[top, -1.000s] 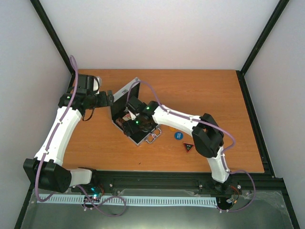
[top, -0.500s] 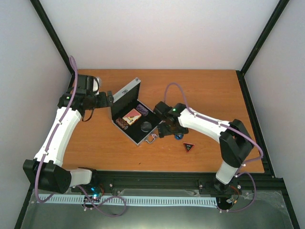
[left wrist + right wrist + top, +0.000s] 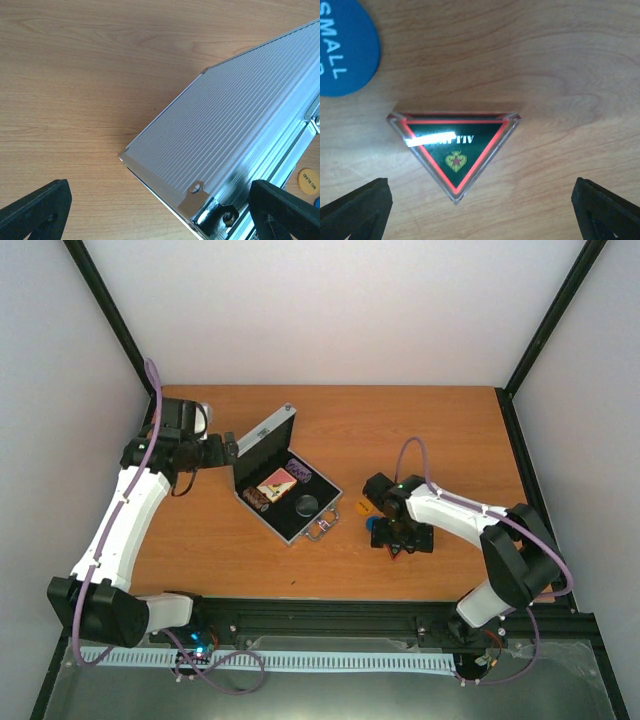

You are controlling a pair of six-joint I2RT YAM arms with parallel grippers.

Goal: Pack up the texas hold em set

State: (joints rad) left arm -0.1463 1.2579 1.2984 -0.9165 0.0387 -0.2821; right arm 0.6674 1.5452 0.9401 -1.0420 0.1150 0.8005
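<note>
Right jaws open over button (image 3: 454,147), blue disc (image 3: 345,50) marked "SMALL" upper left; left jaws open at case (image 3: 235,135), orange disc (image 3: 308,180) marked "BIG BLIND" lower right.

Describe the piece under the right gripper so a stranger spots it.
Right of the open silver aluminium case hangs the right gripper. Below it lies a dark triangular button edged in red; the neighbouring blue disc is round.

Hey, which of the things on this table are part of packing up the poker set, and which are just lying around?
Part of the job: case, card deck, chips, disc in the case, orange disc, blue disc, triangular button.
Just lying about: nothing that I can see, only the table.
</note>
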